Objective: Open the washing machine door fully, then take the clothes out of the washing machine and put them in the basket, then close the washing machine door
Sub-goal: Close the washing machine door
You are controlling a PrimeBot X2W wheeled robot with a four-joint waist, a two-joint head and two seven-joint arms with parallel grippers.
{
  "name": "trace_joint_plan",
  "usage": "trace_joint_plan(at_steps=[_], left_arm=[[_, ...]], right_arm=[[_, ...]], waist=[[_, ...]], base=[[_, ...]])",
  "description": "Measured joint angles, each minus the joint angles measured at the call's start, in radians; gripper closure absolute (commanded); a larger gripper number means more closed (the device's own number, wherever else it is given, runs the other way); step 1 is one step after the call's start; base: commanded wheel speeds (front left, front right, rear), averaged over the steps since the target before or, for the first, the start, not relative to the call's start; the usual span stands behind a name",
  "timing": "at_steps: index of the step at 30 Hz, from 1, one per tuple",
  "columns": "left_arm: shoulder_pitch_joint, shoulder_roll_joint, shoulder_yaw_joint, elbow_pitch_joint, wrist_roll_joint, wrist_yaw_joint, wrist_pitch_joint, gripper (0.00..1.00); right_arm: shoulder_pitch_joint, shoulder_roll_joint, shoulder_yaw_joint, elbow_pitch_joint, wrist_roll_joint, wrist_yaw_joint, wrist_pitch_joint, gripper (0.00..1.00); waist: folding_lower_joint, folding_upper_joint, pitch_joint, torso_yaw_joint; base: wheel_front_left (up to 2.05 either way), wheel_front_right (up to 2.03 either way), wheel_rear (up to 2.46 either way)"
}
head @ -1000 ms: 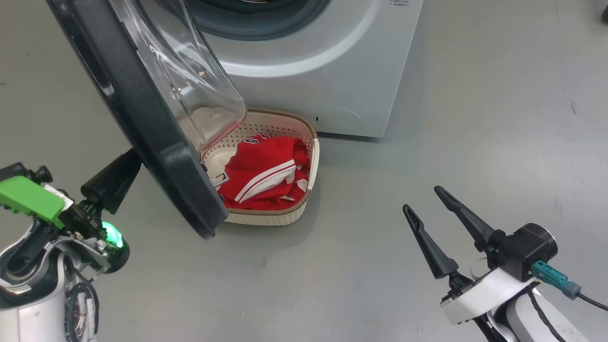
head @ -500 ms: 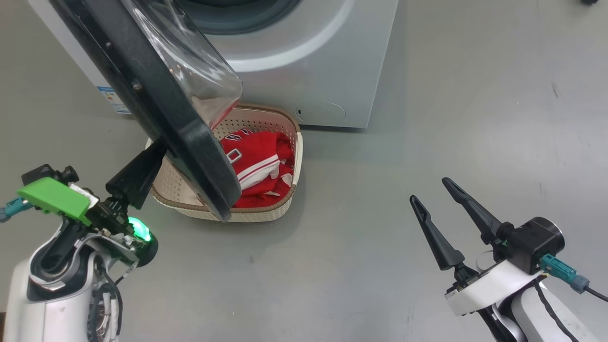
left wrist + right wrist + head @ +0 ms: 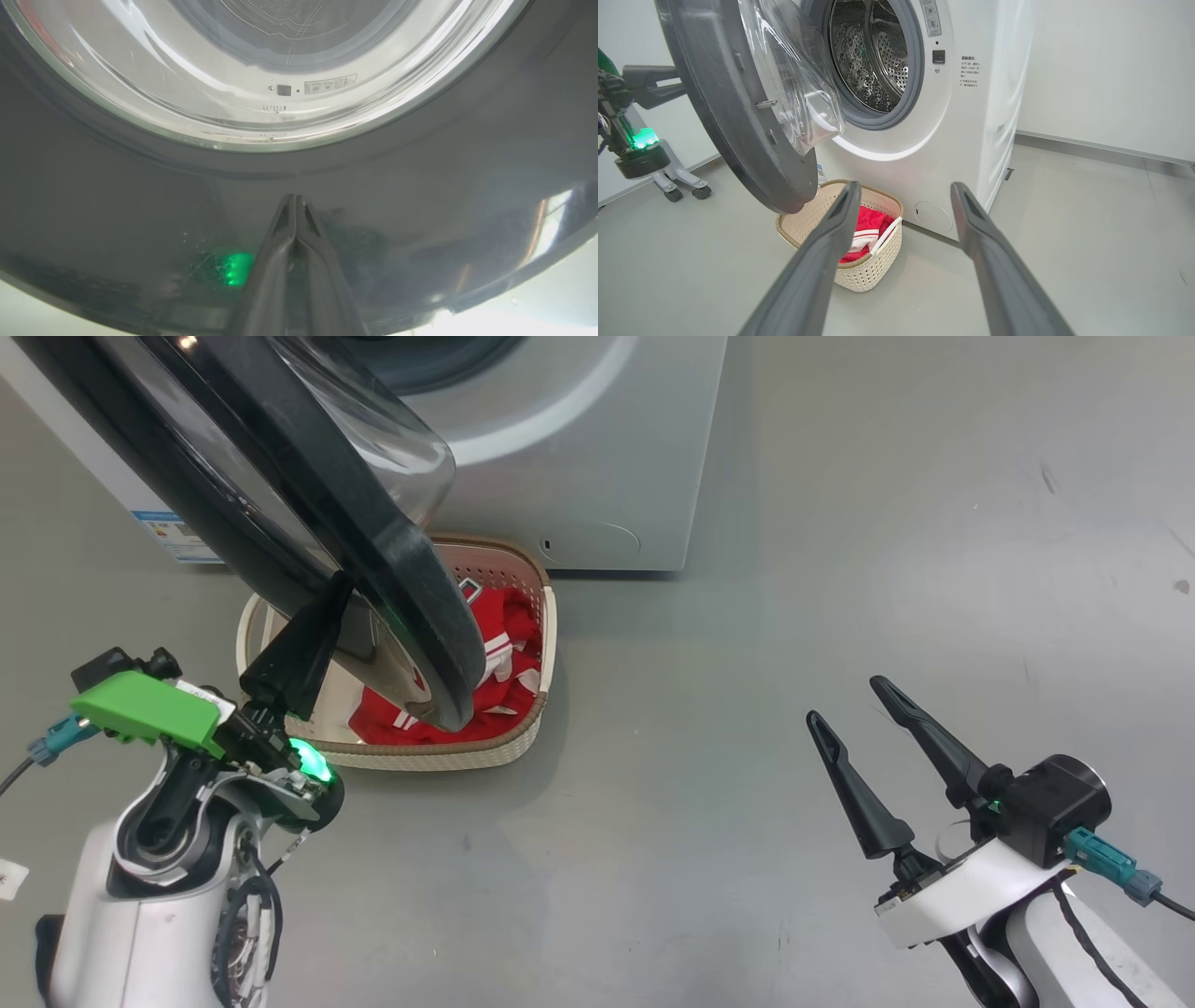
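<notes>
The white washing machine (image 3: 579,476) stands with its door (image 3: 373,523) partly open, the black rim and clear glass bowl swung out over the basket (image 3: 448,756). Red clothes (image 3: 509,625) with white stripes lie in that cream basket on the floor. My left gripper (image 3: 336,593) is shut and empty, its tip pressed on the door's outer black face (image 3: 140,196); in the left wrist view the joined fingertips (image 3: 294,200) touch the rim below the glass (image 3: 289,46). My right gripper (image 3: 844,699) hangs open over bare floor, right of the basket (image 3: 873,275). The drum (image 3: 873,51) looks empty.
Grey floor stretches to the right of the machine and in front of the basket. A wheeled stand base (image 3: 684,186) sits at the left by the wall. A blue label sticker (image 3: 177,537) marks the machine's side. A white wall rises behind.
The head camera has shifted. The door has swung closer to the machine, now covering more of the basket, with my shut left gripper following against its outer face. The right gripper has moved slightly.
</notes>
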Motion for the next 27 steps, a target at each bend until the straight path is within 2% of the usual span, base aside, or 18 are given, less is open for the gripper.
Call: trace_joint_plan(at_steps=[10,27], left_arm=[[-0.043,0.001,-0.046,0.056,-0.006,-0.044,-0.15,1.0],[-0.126,0.003,-0.185,0.103,-0.017,-0.067,-0.324,1.0]], right_arm=[[-0.009,0.004,-0.004,0.0,0.008,0.0,0.0,0.0],[-0.037,0.013,-0.003,0.0,0.017,0.0,0.0,0.0]], waist=[[0.0,0.0,0.014,-0.038],[0.0,0.0,0.046,-0.106]], base=[[0.0,0.0,0.0],[0.0,0.0,0.0]])
